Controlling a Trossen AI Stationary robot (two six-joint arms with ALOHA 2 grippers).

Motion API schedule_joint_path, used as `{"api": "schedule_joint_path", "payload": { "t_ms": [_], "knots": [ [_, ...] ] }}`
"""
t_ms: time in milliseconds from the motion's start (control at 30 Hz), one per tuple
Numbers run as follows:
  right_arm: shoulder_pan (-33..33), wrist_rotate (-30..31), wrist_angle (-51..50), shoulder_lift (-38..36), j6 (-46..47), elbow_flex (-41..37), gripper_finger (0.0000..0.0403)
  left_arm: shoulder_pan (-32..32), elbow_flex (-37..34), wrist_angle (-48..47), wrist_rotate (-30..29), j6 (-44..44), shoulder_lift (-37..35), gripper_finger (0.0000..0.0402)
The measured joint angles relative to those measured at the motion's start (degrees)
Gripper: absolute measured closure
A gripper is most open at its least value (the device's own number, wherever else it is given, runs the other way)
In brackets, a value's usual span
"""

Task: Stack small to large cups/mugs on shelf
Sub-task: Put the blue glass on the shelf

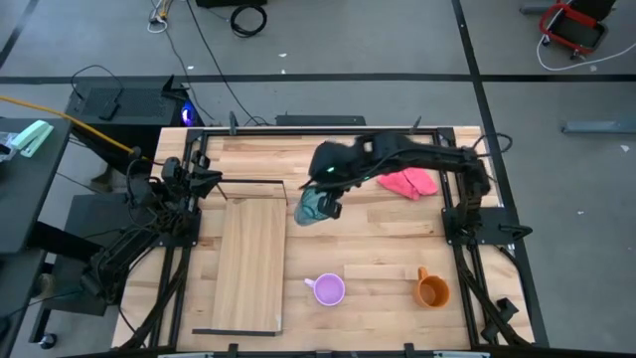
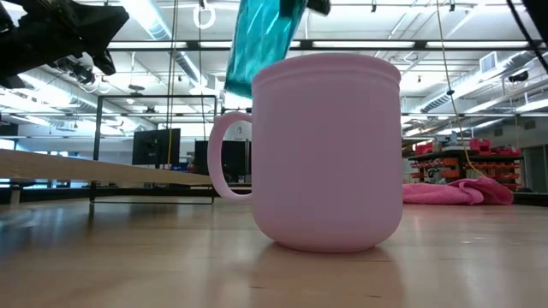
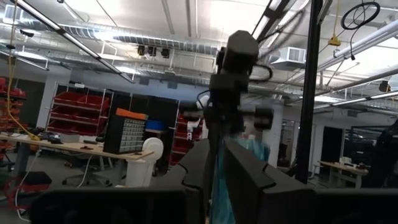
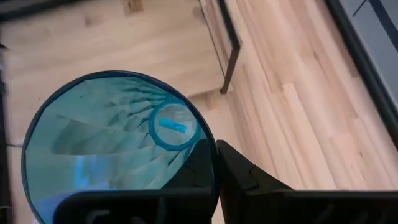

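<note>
My right gripper [image 1: 328, 195] is shut on the see-through teal tumbler [image 1: 313, 208], held in the air just past the far right corner of the shelf [image 1: 250, 264], a pale wood board with black wire ends. In the low view the tumbler [image 2: 257, 43] hangs tilted, high above the table. The lilac mug [image 1: 328, 289] and the orange mug [image 1: 431, 289] stand upright on the table near its front edge. My left gripper [image 1: 214, 179] waits slightly open at the table's far left, above the table. My right gripper holds the tumbler by its rim [image 4: 208, 134], one finger inside the mouth and one outside the wall. The fingers come from above, pointing down. The tumbler hangs below them, mouth up, tilted and lifted clear of table and shelf.
A pink cloth [image 1: 407, 182] lies on the table at the far right, under my right arm. The black wire frame [image 4: 230, 62] stands at the shelf's far end, close to the tumbler.
</note>
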Motion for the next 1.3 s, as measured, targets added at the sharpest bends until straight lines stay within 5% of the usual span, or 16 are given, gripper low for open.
{"api": "schedule_joint_path", "payload": {
  "t_ms": [500, 1300],
  "knots": [
    [-2.83, -3.42, 0.69, 13.04, -8.85, -0.04, 0.0396, 0.0, 0.0, -0.62, -0.04, 0.04, 0.0, 0.0349],
    [-4.66, -5.16, 3.85, 15.96, -10.95, -0.02, 0.0393, 0.01, 0.0, -2.23, -0.02, 1.2, 0.0, 0.0341]
  ]
}}
